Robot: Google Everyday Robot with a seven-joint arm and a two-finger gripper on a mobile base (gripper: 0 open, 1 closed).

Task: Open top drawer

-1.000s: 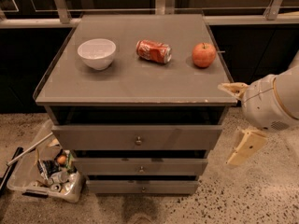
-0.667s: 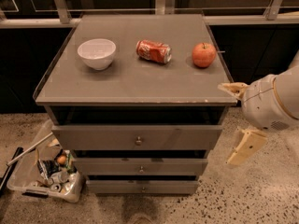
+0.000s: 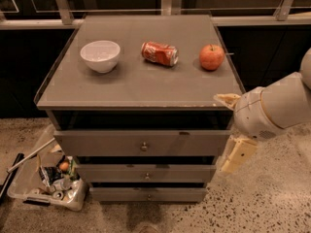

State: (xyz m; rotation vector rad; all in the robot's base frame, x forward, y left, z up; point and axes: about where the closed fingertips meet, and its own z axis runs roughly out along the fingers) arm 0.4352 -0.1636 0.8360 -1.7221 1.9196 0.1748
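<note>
The top drawer (image 3: 121, 142) is the widest grey front just under the cabinet top, with a small round metal knob (image 3: 144, 146) at its middle. Its front sits close under the top's edge. Two slimmer drawers (image 3: 146, 174) lie below it. My gripper (image 3: 232, 127) is at the cabinet's front right corner, level with the top drawer and to the right of its front. Its two cream fingers (image 3: 238, 154) are spread wide apart, one above the other, and hold nothing. The gripper is well to the right of the knob.
On the cabinet top (image 3: 146, 81) stand a white bowl (image 3: 100, 56), a red can on its side (image 3: 159, 53) and an apple (image 3: 212, 57). A clear bin of rubbish (image 3: 48, 183) sits on the floor at the left. Speckled floor lies in front.
My gripper has moved a little to the left, closer to the cabinet's right corner. The drawers and the things on top have not moved.
</note>
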